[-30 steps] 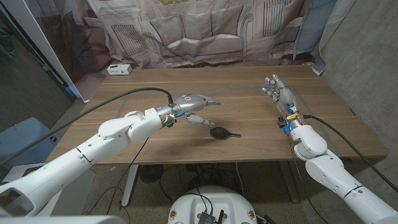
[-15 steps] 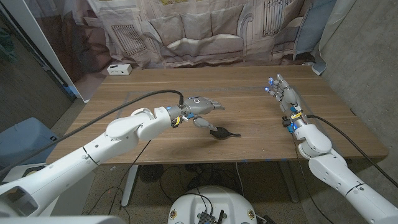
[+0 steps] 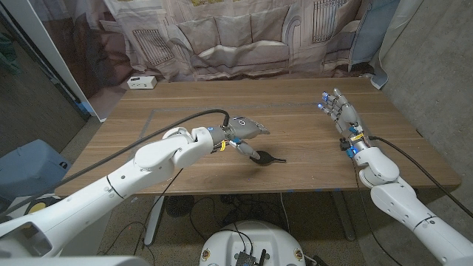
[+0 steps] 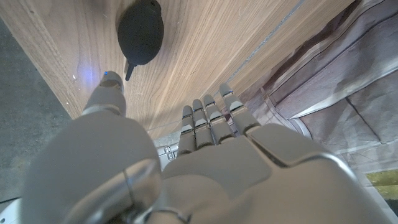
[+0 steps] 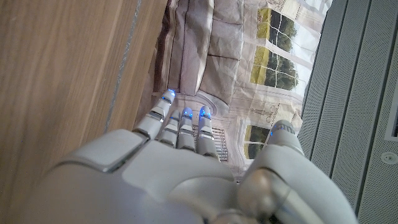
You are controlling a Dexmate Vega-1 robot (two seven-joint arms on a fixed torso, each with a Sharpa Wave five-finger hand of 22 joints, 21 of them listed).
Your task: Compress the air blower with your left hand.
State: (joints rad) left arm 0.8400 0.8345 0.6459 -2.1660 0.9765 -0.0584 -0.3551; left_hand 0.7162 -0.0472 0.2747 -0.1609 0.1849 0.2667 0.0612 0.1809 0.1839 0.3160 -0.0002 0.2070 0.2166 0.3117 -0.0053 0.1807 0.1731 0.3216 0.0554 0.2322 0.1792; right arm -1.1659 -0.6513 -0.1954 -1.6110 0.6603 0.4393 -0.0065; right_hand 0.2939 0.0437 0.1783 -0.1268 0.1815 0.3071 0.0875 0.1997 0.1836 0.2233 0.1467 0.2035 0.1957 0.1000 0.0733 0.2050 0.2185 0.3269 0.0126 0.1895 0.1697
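While the left robot hand [image 3: 244, 130] hovers just above the small black rubber air blower [image 3: 263, 157], the head view puts the step at the approach: reach made, grasp not yet made. The blower lies on its side on the brown wooden tabletop [image 3: 295, 140], near the front edge at about mid-width, its thin nozzle pointing toward the robot's right. Fingers extended, thumb angled down close to the bulb; whether it touches the bulb cannot be told from here. Hand holds nothing. The right robot hand [image 3: 341, 112] stands well apart on the right side, fingers up and spread, empty. A small white box [image 3: 143, 82] sits at the far left corner of the tabletop.

Left wrist view: the left robot hand [image 4: 205, 162] is open, fingers straight and together, thumb set off to one side. The blower [image 4: 141, 32] lies on the wood beyond the thumb tip, apart from the fingers, with bare tabletop [image 4: 205, 50] between.

Right wrist view: the right robot hand [image 5: 186, 155] is open, fingers straight, nothing in it.

Judgement: next move calls for lowering the left hand so thumb and fingers bracket the bulb, not the nozzle, then closing to squeeze. The round bulb may roll or slide if pressed off-centre.
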